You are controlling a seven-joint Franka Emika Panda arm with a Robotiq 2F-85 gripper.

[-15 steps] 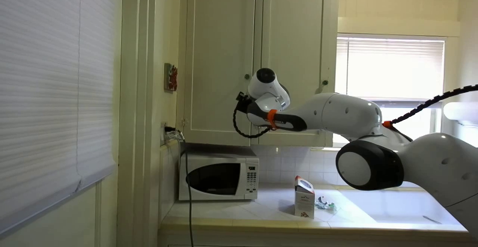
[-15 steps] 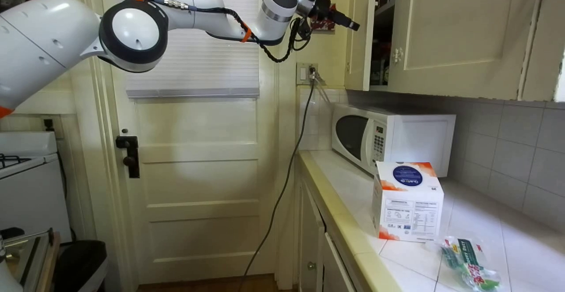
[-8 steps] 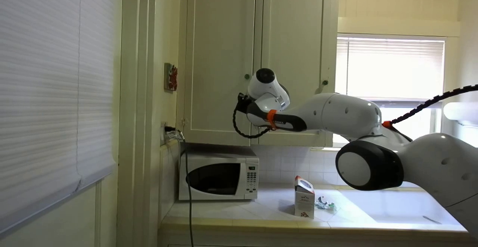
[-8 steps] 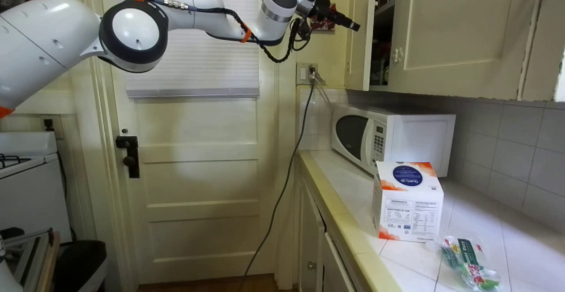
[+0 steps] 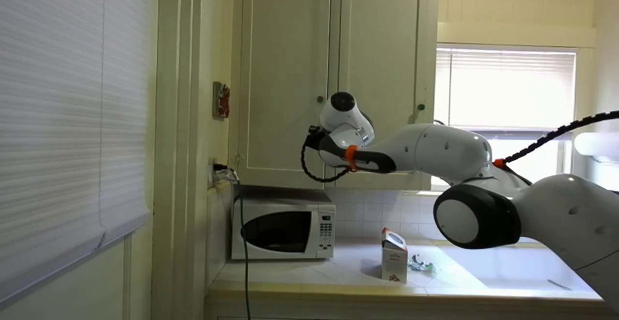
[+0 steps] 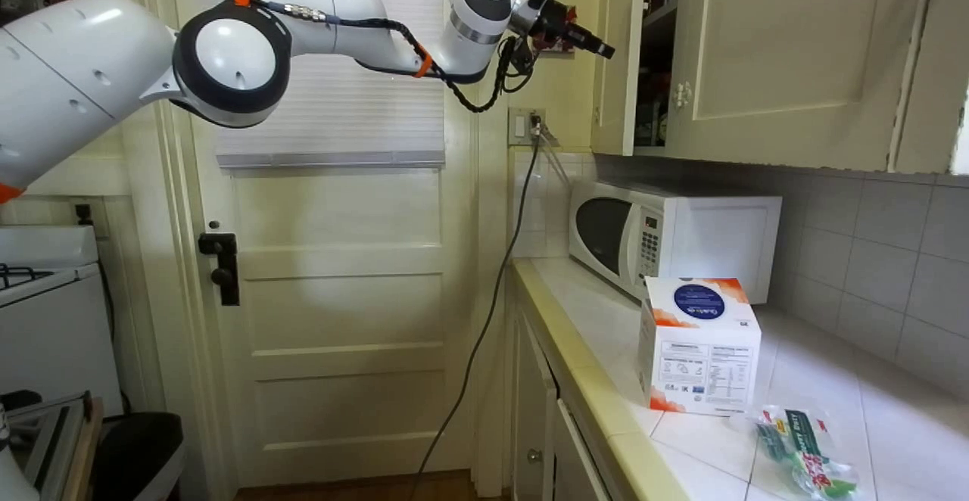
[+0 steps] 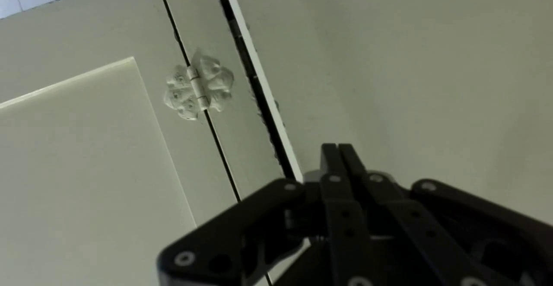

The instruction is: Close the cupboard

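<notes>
Cupboard point(image 5: 288, 68) ajar above the microwave point(image 5: 321, 252); box point(image 6: 704, 350) on the counter point(image 6: 814, 372); hand point(image 7: 338, 150) before the cupboard door point(image 6: 615, 104), fingertips point(image 7: 329, 153) together.

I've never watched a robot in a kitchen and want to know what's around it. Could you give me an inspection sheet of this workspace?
Surface: yellow-edged white tiled counter, bearing a white microwave.
Job's things: tall cream-white wall cupboard; its panelled door stands ajar, a dark shelf visible inside.
Clutter: white-and-orange cardboard box; crumpled clear plastic packaging near it.
Jaws: black, shut, holding nothing; whether they touch the door cannot be told.
Cables: black cable along the white robot arm; dark grey cord hanging from a cream wall plate.
Surroundings: white stove; white window blind.
</notes>
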